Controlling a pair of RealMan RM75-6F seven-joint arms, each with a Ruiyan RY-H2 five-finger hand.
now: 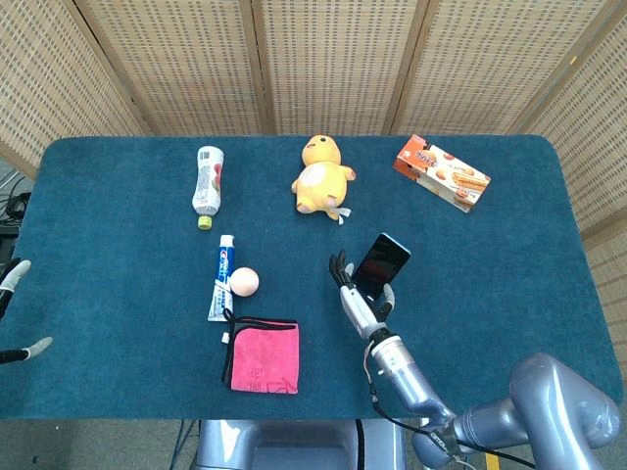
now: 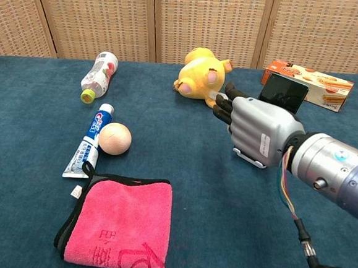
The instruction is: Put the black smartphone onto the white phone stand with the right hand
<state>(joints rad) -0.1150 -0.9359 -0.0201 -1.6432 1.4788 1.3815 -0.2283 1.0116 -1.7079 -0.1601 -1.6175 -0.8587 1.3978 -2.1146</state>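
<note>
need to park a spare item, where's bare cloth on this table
Widest bare stretch: the table's left part, left of the bottle and toothpaste. Also bare: the right side below the cracker box, right of the right hand. Crowded: toothpaste, ball and pink cloth cluster.
</note>
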